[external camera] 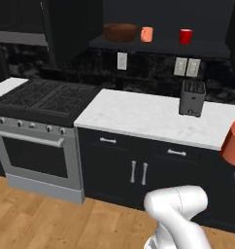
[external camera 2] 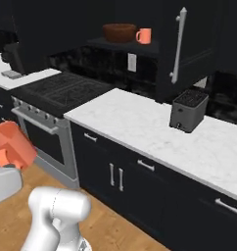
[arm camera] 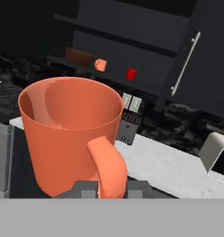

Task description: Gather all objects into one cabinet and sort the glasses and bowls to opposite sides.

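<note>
My gripper is shut on the handle of an orange handled mug, which it holds upright in the air in front of the counter. The same mug shows at the right edge of the left base view and low on the left of the right base view. On the shelf of the black cabinet stand a wide brown wooden bowl on the left, a salmon-orange cup right beside it, and a red mug farther right. The bowl, cup and red mug lie far ahead of the hand.
A grey toaster stands on the white marble counter below the shelf. A black gas stove with its grey oven is to the left. The cabinet's door hangs open on the shelf's right side.
</note>
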